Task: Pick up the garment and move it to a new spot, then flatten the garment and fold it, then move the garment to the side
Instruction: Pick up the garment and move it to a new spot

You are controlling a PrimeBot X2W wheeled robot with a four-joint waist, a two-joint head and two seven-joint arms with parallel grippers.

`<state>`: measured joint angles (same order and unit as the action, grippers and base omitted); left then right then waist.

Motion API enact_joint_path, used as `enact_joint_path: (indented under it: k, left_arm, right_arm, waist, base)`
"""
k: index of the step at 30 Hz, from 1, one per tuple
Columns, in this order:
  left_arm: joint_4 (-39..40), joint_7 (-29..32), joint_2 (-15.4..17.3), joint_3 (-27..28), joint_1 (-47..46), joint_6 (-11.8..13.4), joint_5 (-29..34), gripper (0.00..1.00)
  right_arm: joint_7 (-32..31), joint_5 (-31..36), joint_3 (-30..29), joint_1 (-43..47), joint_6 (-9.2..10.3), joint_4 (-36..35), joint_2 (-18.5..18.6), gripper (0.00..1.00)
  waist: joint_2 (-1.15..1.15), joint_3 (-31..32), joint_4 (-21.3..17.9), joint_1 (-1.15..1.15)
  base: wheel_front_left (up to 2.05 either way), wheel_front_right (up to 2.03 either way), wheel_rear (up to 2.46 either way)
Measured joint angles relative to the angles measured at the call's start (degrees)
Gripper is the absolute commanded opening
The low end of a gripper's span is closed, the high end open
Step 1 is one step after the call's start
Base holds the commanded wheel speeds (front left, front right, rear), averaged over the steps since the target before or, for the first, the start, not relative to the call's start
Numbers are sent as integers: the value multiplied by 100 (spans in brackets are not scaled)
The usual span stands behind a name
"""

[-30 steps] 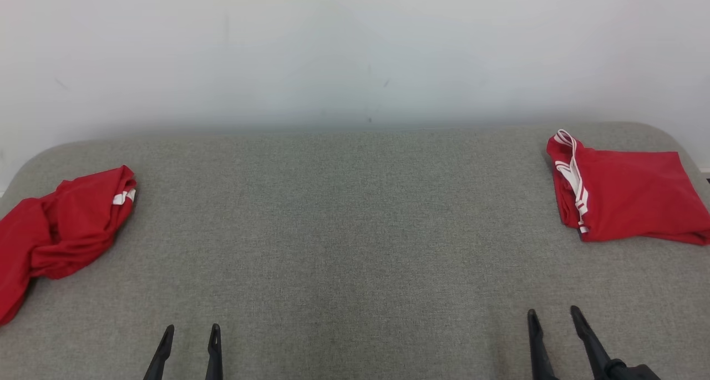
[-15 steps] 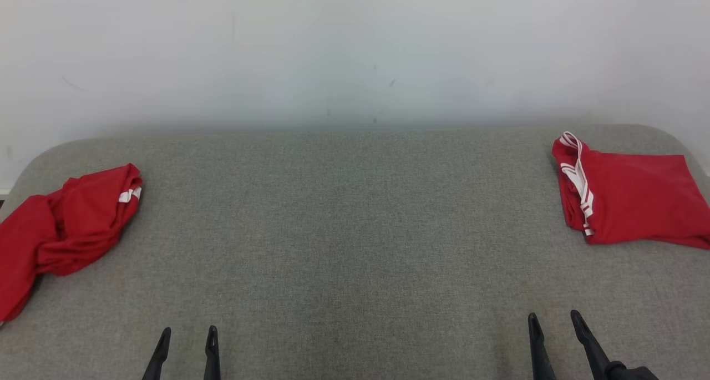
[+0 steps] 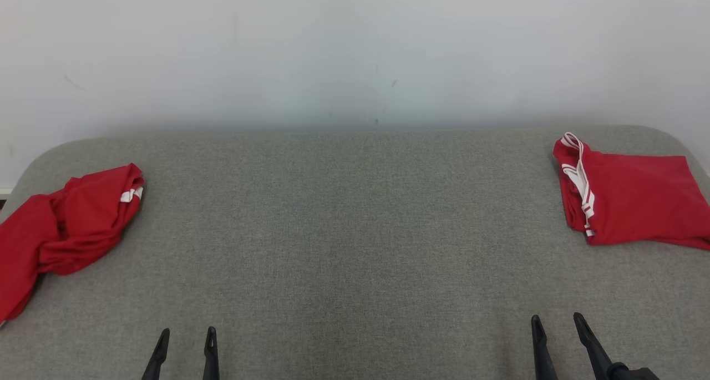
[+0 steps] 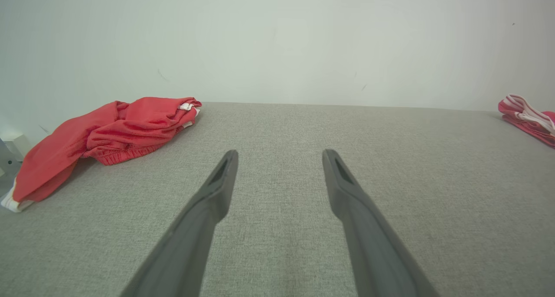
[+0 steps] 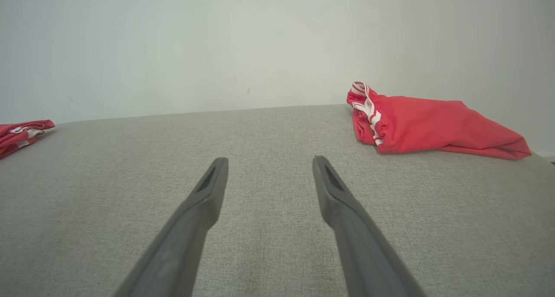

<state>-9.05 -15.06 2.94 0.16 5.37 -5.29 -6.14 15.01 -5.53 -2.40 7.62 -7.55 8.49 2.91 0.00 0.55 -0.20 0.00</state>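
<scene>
left claw (image 3: 187,332) spread, empty | crumpled garment (image 3: 66,224) well apart, far left

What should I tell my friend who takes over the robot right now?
Left gripper: open, holding nothing, over the near side of the grey surface.
Right gripper: open, holding nothing.
Crumpled red garment: at the surface's left edge, neither gripper touching it.
Folded red garment: at the far right, apparently finished and set aside.
Left to do: probably pick up the crumpled one, move it to the middle, flatten it, fold it, put it aside.
</scene>
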Motion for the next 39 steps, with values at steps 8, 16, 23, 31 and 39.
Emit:
enact_joint_path:
  k: [8, 16, 23, 31, 39]
  left_arm:
    - [-5, 0, 0, 2, 8, 0, 1, 100]
    - [-13, 0, 0, 34, 8, -11, 23, 100]
    - [-42, 0, 0, 19, 1, -26, 44, 100]
    - [-87, 1, -1, 18, -49, -68, 102, 100]
    - [-135, 0, -3, 180, -103, -76, 109, 100]
  right_arm:
    - [0, 0, -40, 2, 0, 18, 0, 100]
    - [0, -7, -52, 8, 0, 19, 0, 100]
    - [1, -35, -100, 68, 0, 19, 0, 100]
    - [8, -98, -97, 118, 0, 42, 1, 100]
    - [9, -145, -55, 160, 0, 81, 0, 100]
  waist:
    - [0, -21, 30, 0]
    - [0, -34, 69, 0]
    - [0, -38, 177, 0]
    - [0, -48, 528, 0]
    - [0, -81, 1177, 0]
  base:
    - [0, 0, 0]
    - [0, 0, 0]
    - [0, 0, 0]
    - [0, 0, 0]
    - [0, 0, 0]
